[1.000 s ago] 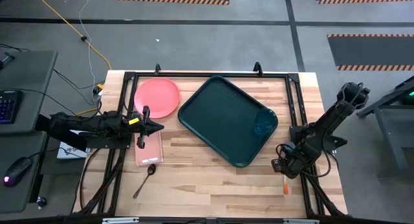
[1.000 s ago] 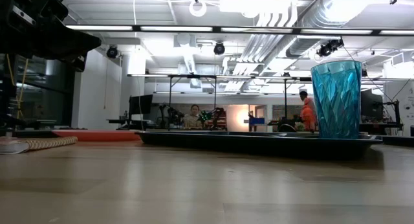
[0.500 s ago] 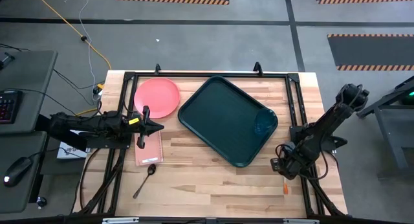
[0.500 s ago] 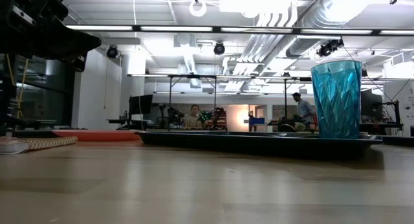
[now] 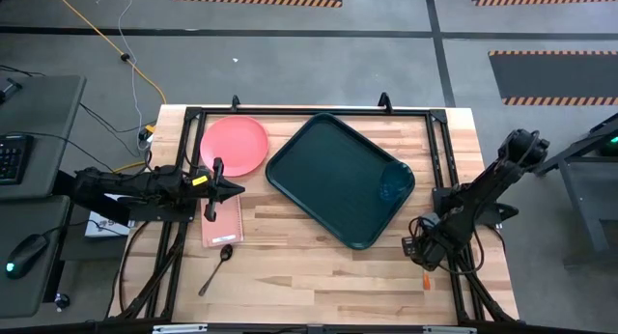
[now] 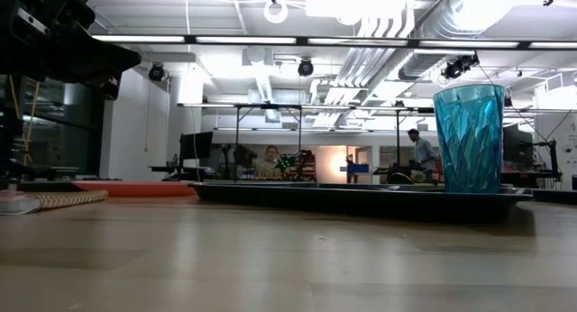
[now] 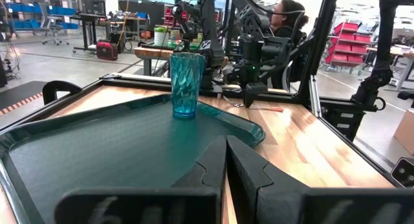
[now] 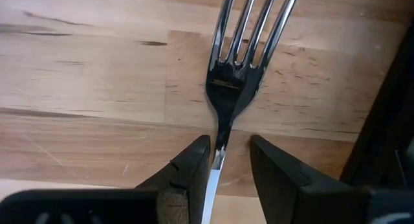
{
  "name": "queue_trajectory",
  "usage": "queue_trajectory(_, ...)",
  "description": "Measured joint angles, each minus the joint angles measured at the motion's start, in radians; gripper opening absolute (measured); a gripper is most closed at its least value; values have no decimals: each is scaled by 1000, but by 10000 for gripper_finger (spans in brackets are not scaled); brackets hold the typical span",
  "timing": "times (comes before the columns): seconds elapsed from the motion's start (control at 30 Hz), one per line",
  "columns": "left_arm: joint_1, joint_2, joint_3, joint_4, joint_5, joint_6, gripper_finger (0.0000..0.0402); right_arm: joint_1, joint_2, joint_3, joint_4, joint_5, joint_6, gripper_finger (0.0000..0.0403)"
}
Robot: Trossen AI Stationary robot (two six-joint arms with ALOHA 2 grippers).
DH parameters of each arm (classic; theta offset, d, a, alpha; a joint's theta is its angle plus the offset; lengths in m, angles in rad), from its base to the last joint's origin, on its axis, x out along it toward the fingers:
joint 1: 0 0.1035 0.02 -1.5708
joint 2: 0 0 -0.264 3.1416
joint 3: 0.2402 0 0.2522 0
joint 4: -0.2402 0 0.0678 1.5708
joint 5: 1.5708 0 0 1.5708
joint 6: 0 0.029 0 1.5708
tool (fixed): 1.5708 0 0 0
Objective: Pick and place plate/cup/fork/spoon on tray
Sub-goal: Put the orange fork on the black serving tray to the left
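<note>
The dark green tray (image 5: pixel 328 170) lies mid-table with the teal cup (image 5: pixel 394 184) standing upright in its right corner. The cup also shows in the low view (image 6: pixel 469 139). The pink plate (image 5: pixel 234 146) lies on the table at the far left. The dark spoon (image 5: pixel 218 264) lies near the left front. The orange-handled fork (image 5: pixel 426 281) lies flat on the wood at the right front. My right gripper (image 8: pixel 229 160) is open, pointing down, with a finger on either side of the fork's neck (image 8: pixel 222 136). My left gripper (image 5: pixel 235 189) is shut and empty at the left. My right gripper stands over the fork's neck (image 8: pixel 220 146), just behind the tines, coming from above. The neck runs close along one finger (image 8: pixel 194 169); I cannot tell whether it touches. The fork lies flat on the table.
A pink rectangular slab (image 5: pixel 222 220) lies under my left gripper's tip, between plate and spoon. A black frame rail (image 5: pixel 446 180) runs along the table's right side close to my right arm. Bare wood lies between the tray and the front edge.
My right gripper has come down a little toward the table top, closer to the fork. Nothing on the table has moved.
</note>
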Motion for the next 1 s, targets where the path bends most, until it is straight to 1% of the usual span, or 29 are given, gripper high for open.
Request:
queue_trajectory(0.13, 0, 0, 0, 0, 0, 0, 5, -11, 3, 0, 6, -7, -5, 108)
queue_trajectory(0.23, 0, 0, 0, 0, 0, 0, 5, -24, 4, 1, 8, -11, -15, 97)
queue_trajectory(0.33, 0, 0, 0, 0, 0, 0, 5, -32, 5, 1, 11, -26, -20, 69)
queue_trajectory(0.47, 0, 0, 0, 0, 0, 0, 5, -36, 6, 1, 16, -29, -58, 14)
queue_trajectory(0.5, 0, 0, 0, 0, 0, 0, 5, -36, 6, 1, 16, -28, -70, 9)
queue_trajectory(0.63, 0, 0, 0, 0, 0, 0, 5, -36, -1, 11, 14, -29, -114, 18)
queue_trajectory(0.7, 0, 0, 0, 0, 0, 0, 5, -34, -8, 36, -8, -17, -165, 14)
queue_trajectory(0.77, 0, 0, 0, 0, 0, 0, 5, -34, -26, 81, -7, 17, -232, 6)
queue_trajectory(0.87, 0, 0, 0, 0, 0, 0, 5, -34, -32, 155, -12, 84, -325, 6)
queue_trajectory(0.93, 0, 0, 0, 0, 0, 0, 5, -34, -33, 212, -20, 159, -390, 7)
queue_trajectory(1.0, 0, 0, 0, 0, 0, 0, 5, -34, -34, 268, -9, 267, -476, 4)
